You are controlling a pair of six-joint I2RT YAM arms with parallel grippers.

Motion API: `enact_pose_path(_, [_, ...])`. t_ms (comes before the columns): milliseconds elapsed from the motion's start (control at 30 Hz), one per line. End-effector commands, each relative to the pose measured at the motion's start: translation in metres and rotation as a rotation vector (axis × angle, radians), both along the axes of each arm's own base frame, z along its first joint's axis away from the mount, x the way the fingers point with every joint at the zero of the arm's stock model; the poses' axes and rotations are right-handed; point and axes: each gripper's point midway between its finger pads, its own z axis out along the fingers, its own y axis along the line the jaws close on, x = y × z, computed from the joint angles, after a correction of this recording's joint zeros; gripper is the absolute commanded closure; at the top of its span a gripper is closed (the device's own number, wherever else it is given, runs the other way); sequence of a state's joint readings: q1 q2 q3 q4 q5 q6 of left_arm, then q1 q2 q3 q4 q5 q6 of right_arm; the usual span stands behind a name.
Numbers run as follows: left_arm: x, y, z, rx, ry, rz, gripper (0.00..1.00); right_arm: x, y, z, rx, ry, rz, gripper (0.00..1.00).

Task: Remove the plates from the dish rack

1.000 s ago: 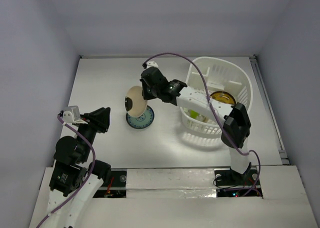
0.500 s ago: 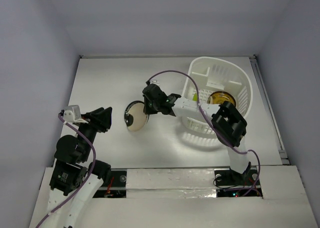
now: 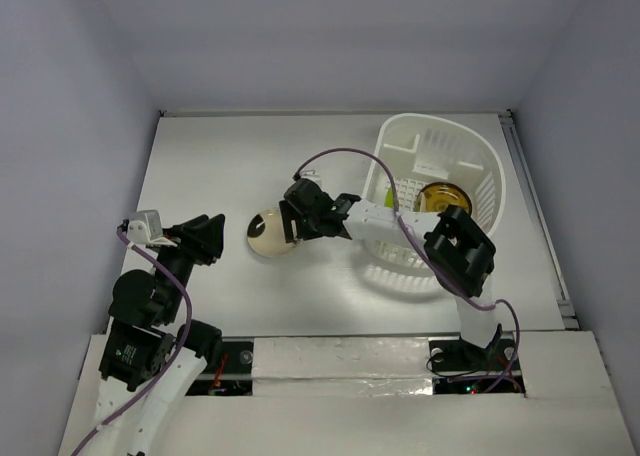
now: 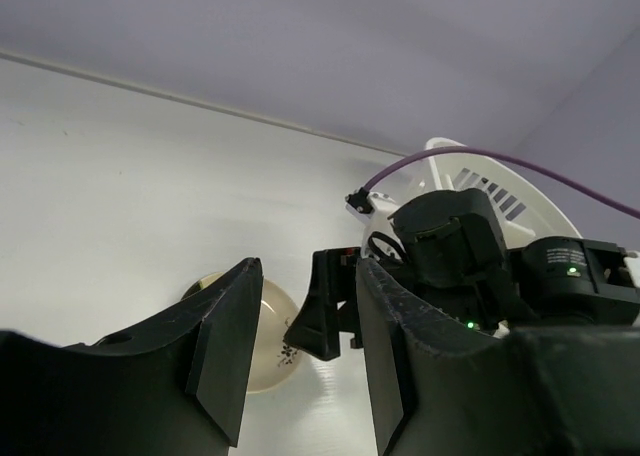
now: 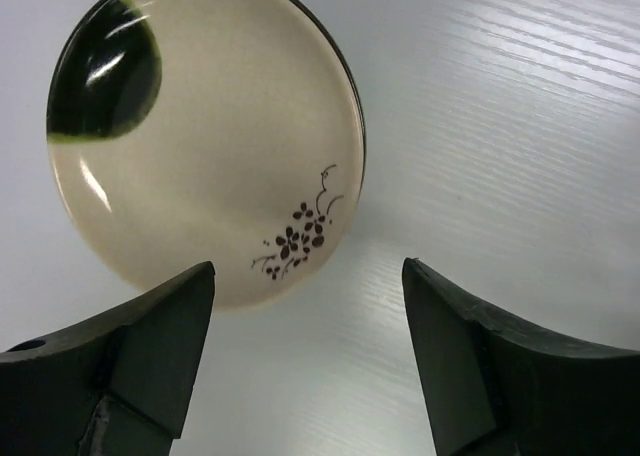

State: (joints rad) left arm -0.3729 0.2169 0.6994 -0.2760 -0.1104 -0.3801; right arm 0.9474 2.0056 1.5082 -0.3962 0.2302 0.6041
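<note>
Right claw (image 5: pixel 308 274) jaws apart, gripping nothing; cream plate (image 5: pixel 200 136) lies face up just below it, dish rack (image 3: pixel 440 191) to the right of it. Left claw (image 4: pixel 306 306) jaws apart, empty.

This is a robot test cell in a lab. Bare lavender-grey walls (image 3: pixel 330 46) box in a white table (image 3: pixel 210 166) on its left, far and right sides. Two cabled robot arms (image 3: pixel 150 316) are bolted at the table's near edge, among taped white panels (image 3: pixel 340 361).
</note>
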Motion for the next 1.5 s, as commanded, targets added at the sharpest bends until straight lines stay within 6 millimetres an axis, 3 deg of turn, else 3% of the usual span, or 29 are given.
enact_pose_path(0, [0.002, -0.003, 0.008, -0.009, -0.025, -0.014, 0.60, 0.006, -0.003, 0.074, 0.030, -0.139, 0.001, 0.19])
enact_pose_path(100, [0.002, -0.003, 0.008, -0.009, -0.027, -0.014, 0.60, 0.006, -0.016, 0.114, 0.058, -0.207, -0.015, 0.37])
enact_pose_path(133, [0.001, -0.003, 0.008, -0.010, -0.028, -0.015, 0.60, 0.006, -0.023, 0.126, 0.063, -0.231, -0.027, 0.60])
enact_pose_path(167, [0.002, -0.004, 0.008, -0.007, -0.026, -0.015, 0.60, 0.005, -0.037, 0.150, 0.076, -0.281, -0.055, 0.71])
enact_pose_path(233, [0.001, -0.003, 0.008, -0.008, -0.028, -0.015, 0.60, 0.004, -0.055, 0.170, 0.069, -0.327, -0.095, 0.95])
enact_pose_path(300, [0.001, -0.004, 0.008, -0.010, -0.028, -0.017, 0.60, 0.002, -0.088, 0.191, 0.017, -0.381, -0.173, 1.00])
enact_pose_path(433, [0.001, -0.004, 0.009, -0.010, -0.031, -0.018, 0.60, 0.007, -0.152, 0.196, -0.096, -0.399, -0.313, 1.00])
enact_pose_path(533, [0.000, -0.004, 0.009, -0.012, -0.034, -0.018, 0.60, 0.005, -0.187, 0.192, -0.127, -0.386, -0.374, 1.00])
enact_pose_path(567, [0.001, -0.004, 0.009, -0.009, -0.031, -0.018, 0.60, 0.010, -0.202, 0.189, -0.136, -0.376, -0.406, 0.93])
enact_pose_path(600, [0.001, -0.004, 0.009, -0.010, -0.033, -0.018, 0.60, 0.010, -0.207, 0.185, -0.136, -0.357, -0.400, 0.85])
enact_pose_path(633, [0.001, -0.004, 0.009, -0.011, -0.033, -0.018, 0.60, 0.011, -0.213, 0.180, -0.152, -0.343, -0.406, 0.70])
enact_pose_path(667, [0.001, -0.004, 0.009, -0.011, -0.033, -0.018, 0.60, 0.012, -0.218, 0.173, -0.177, -0.331, -0.407, 0.63])
enact_pose_path(733, [0.001, -0.004, 0.009, -0.009, -0.033, -0.020, 0.60, 0.014, -0.222, 0.164, -0.211, -0.310, -0.406, 0.52])
enact_pose_path(800, [0.001, -0.004, 0.008, -0.008, -0.030, -0.018, 0.60, 0.018, -0.223, 0.154, -0.240, -0.291, -0.405, 0.49])
enact_pose_path(967, [0.001, -0.003, 0.008, -0.010, -0.030, -0.017, 0.60, 0.026, -0.213, 0.133, -0.255, -0.256, -0.376, 0.48])
enact_pose_path(1100, [0.001, -0.004, 0.008, -0.010, -0.028, -0.017, 0.60, 0.033, -0.218, 0.113, -0.308, -0.220, -0.383, 0.48])
enact_pose_path(1267, [0.000, -0.003, 0.009, -0.010, -0.033, -0.017, 0.60, 0.035, -0.235, 0.092, -0.374, -0.190, -0.419, 0.52])
enact_pose_path(1467, [0.000, -0.004, 0.009, -0.010, -0.031, -0.020, 0.60, 0.035, -0.244, 0.099, -0.410, -0.204, -0.440, 0.69])
